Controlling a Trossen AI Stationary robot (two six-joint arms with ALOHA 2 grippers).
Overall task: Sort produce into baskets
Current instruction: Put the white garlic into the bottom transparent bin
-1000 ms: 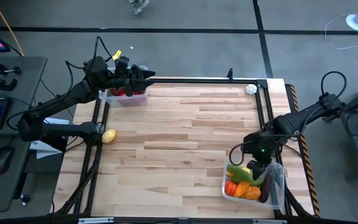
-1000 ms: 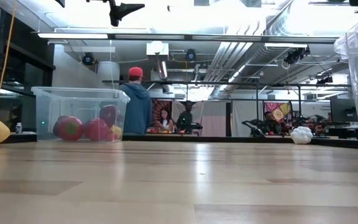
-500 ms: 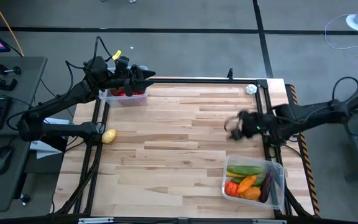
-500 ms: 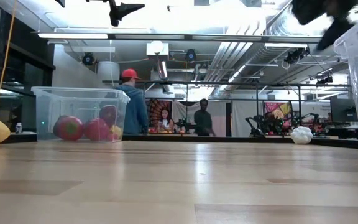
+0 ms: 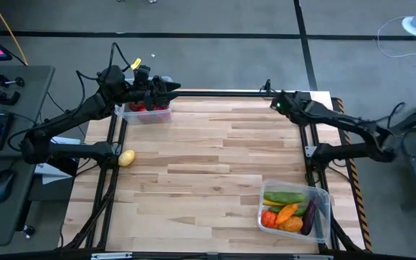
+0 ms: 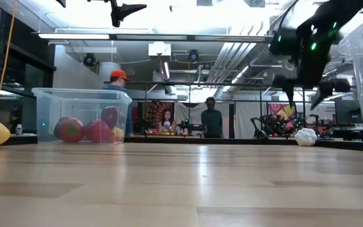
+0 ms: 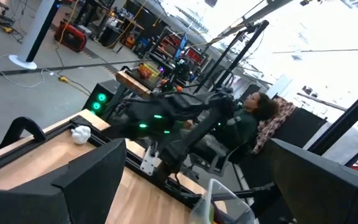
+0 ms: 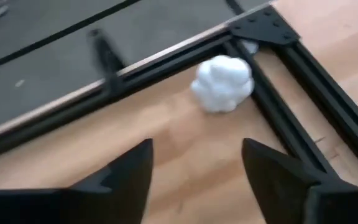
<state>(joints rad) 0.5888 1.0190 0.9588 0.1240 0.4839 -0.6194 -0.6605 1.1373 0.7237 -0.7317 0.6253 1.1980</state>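
Just ahead of the right gripper (image 8: 194, 177), whose parted fingers hold nothing, the white garlic (image 8: 222, 84) sits at the desk's (image 5: 215, 159) far right corner beside the black frame. Farther off, the left gripper (image 5: 166, 88) hangs wide open, empty, over the far-left basket (image 5: 144, 113).

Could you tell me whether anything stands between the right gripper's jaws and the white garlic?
Nothing visible does. The right gripper, jaws open, looks straight at the garlic across bare tabletop; the garlic lies in the table's corner, against the black frame rail.
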